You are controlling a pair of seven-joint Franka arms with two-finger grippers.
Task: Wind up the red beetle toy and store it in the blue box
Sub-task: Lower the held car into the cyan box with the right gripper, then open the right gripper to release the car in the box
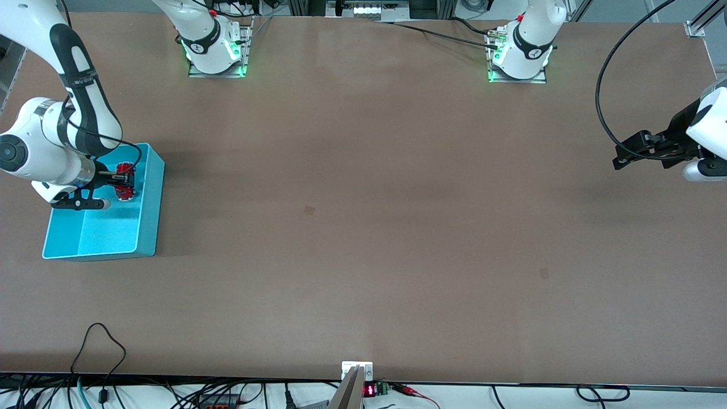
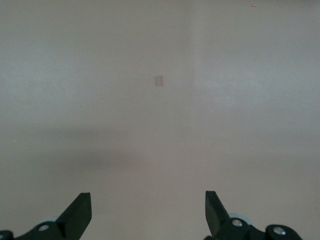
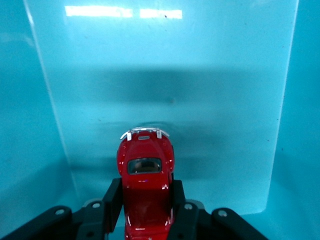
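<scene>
My right gripper [image 1: 126,180] is clamped on the red beetle toy [image 3: 145,182], one finger against each flank of the body. In the right wrist view the toy shows a glossy red rounded shell, a small dark window with a light frame, and a silvery bumper at its leading end. The toy hangs inside the blue box [image 1: 149,211], above the floor of the box; whether it touches that floor cannot be determined. The box is a rectangular cyan bin with straight walls and a pale rim, at the left of the front view.

In the front view the toy appears only as red patches on either side of the gripper fingers, and my right wrist covers the upper left part of the box. The rear of the toy is cut off at the bottom edge of the right wrist view.

My left gripper [image 1: 623,155] waits at the right edge of the front view, over the bare table [image 1: 363,227], fingers [image 2: 77,212] spread apart and holding nothing. Most of that arm is cut off by the frame.
</scene>
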